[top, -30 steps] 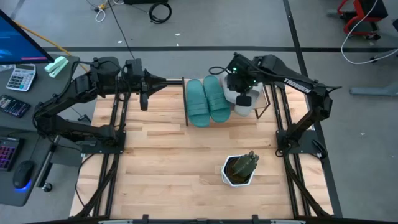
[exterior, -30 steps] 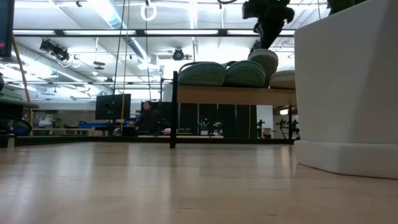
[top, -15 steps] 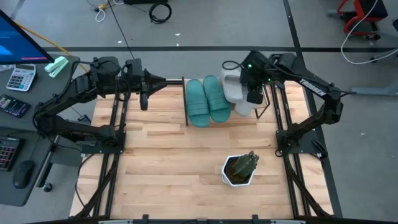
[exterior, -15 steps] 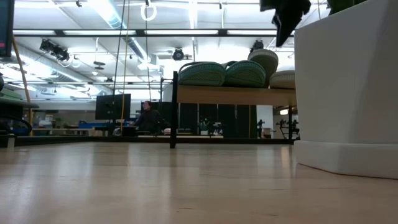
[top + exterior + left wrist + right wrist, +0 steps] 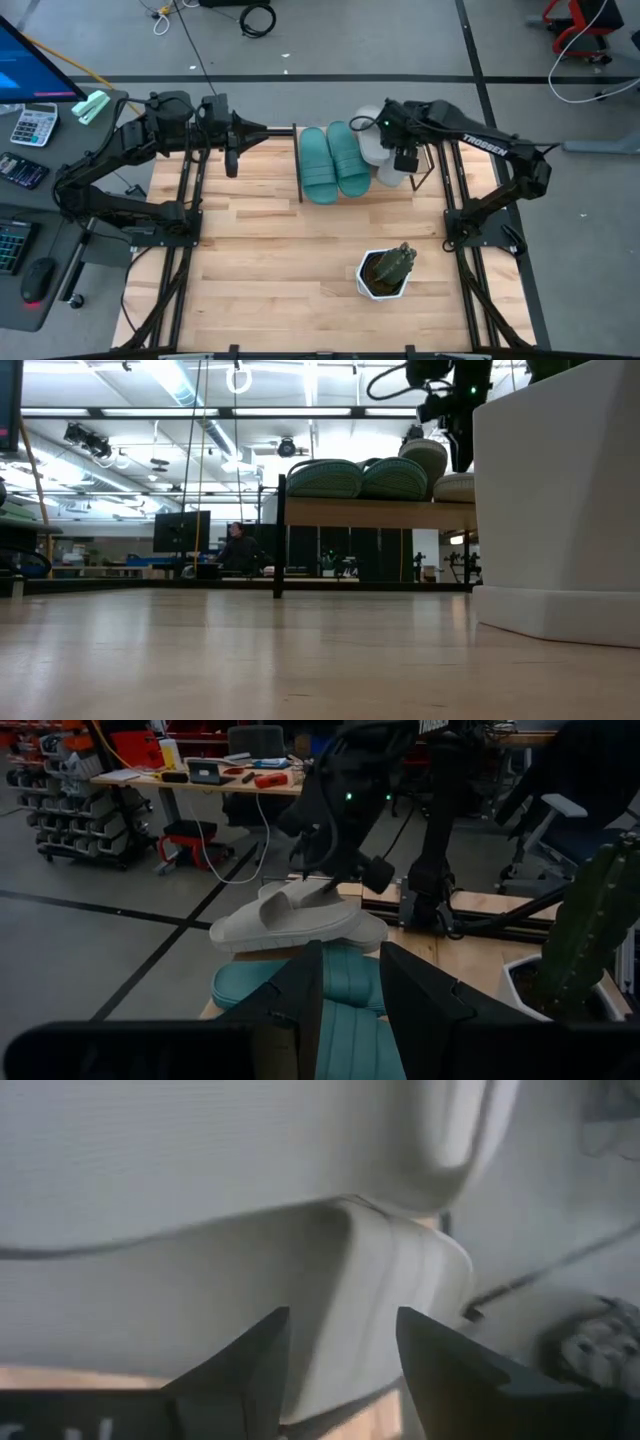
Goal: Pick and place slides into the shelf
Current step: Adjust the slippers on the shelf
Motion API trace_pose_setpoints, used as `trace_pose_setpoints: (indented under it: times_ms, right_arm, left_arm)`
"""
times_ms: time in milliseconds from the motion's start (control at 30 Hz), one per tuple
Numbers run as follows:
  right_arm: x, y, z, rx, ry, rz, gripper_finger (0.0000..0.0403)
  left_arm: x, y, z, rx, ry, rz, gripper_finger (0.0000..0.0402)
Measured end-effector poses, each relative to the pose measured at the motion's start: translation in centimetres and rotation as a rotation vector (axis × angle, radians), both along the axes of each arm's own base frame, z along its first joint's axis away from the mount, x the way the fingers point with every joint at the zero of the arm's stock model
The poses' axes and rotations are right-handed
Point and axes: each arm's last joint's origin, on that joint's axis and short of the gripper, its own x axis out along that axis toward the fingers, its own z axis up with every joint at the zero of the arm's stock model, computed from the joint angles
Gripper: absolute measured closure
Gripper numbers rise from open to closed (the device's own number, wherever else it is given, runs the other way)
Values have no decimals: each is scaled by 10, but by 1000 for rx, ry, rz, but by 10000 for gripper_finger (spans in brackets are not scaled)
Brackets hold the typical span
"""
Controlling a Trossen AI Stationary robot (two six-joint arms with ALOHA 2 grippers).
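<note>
Your right gripper (image 5: 402, 158) sits directly over the grey slides (image 5: 378, 152) at the right end of the shelf (image 5: 375, 512), fingers spread with nothing between them; the right wrist view shows only grey sandal just beyond the fingertips (image 5: 252, 1352), so you're close above it, though I can't tell if you're touching. All four slides look to be up on the shelf: the teal pair (image 5: 332, 163) lies side by side at the left end, straps up, and the grey pair is to their right, just beside them. The catch: the grey ones aren't flat. From the left wrist view one grey slide (image 5: 285, 923) rests tilted on top of the other, overhanging toward the teal pair. So I'd call the placing essentially done, with maybe a nudge left to seat that top grey slide. Your left gripper (image 5: 231, 160) is parked off the shelf's left end, fingers a narrow gap apart, holding nothing.
</note>
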Motion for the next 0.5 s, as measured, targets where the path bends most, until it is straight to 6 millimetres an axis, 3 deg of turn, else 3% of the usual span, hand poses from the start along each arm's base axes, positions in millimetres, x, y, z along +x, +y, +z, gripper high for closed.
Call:
trace_pose_setpoints:
  times_ms: [300,400,500]
  right_arm:
    - [-1,-6,-14,-48,22,-55,246]
    - [-2,-7,-16,-41,22,-71,279]
    - [-2,-7,-16,-36,23,-62,337]
  left_arm:
    - [0,0,0,0,0,0,294]
    - [0,0,0,0,0,0,294]
    - [0,0,0,0,0,0,294]
